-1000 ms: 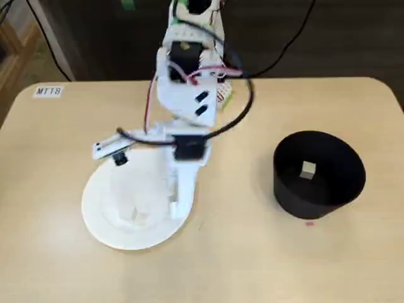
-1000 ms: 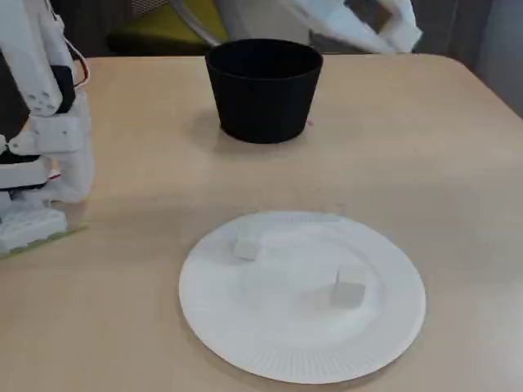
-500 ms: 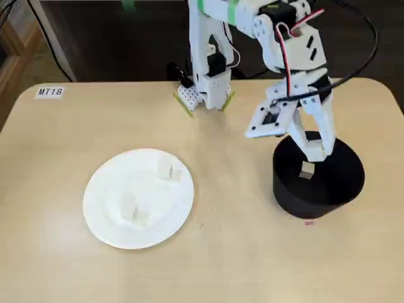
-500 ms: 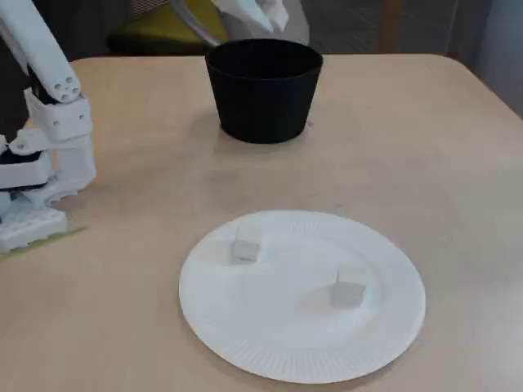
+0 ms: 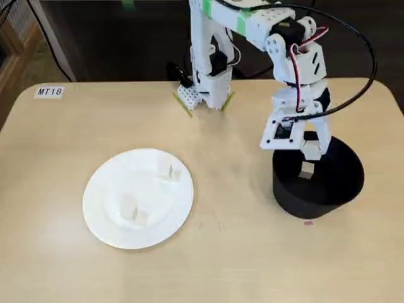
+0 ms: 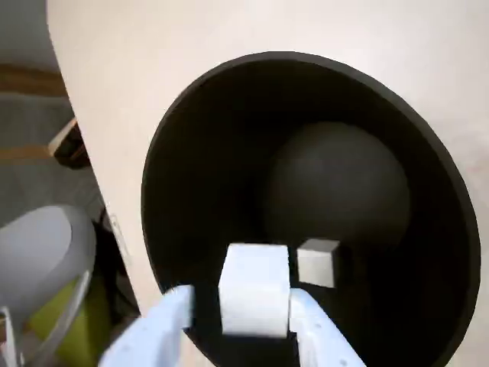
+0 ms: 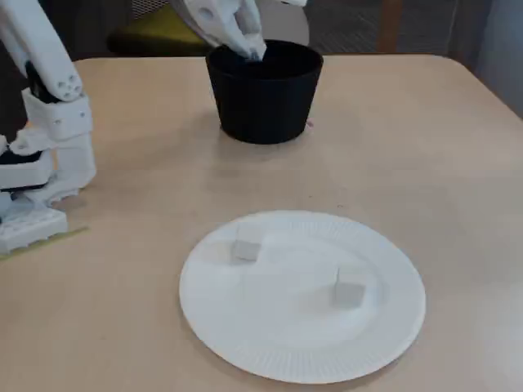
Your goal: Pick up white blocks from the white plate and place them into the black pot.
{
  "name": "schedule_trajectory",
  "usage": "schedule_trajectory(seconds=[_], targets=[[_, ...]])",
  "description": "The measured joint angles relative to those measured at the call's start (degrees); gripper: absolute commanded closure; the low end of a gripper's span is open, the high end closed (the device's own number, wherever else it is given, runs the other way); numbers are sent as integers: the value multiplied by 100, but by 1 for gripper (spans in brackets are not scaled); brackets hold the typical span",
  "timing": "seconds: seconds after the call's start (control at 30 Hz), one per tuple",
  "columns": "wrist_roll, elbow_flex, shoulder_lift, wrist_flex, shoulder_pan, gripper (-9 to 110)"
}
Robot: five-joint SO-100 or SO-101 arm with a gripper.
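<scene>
A matte black, round, straight-walled pot [image 5: 319,180] stands on a pale wooden tabletop [image 5: 240,252], and everything here is placed relative to it. Directly above its opening, a white robot arm's two-finger end effector [image 6: 256,302] is letting go of a small white cube [image 6: 254,289], seen clearly in the wrist view, the cube loose between the two pale fingers just inside the rim. A second small white cube [image 6: 318,261] already lies on the pot's floor. Well apart from the pot, to its left in the fixed view from above, sits a round white paper plate with a ribbed rim [image 5: 101,230], with two more white cubes [image 7: 247,245] [image 7: 350,289] resting on it. The task looks partway done: one block delivered, one apparently being released, two left to fetch.
</scene>
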Motion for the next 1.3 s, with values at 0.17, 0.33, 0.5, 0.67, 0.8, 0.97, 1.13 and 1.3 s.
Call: schedule_trajectory(seconds=[0.17,0.33,0.5,0.67,0.8,0.97,1.13,1.3], targets=[[-123,0,35,18,9,95],[-53,0,738,606,861,104],[-132,79,1688,1503,3041,104],[-413,562,1811,1898,4948,104],[-448,633,1459,2013,5599,104],[-448,598,703,2021,5941,104],[-448,264,-290,2057,6091,83],[-413,176,-694,2092,6029,69]])
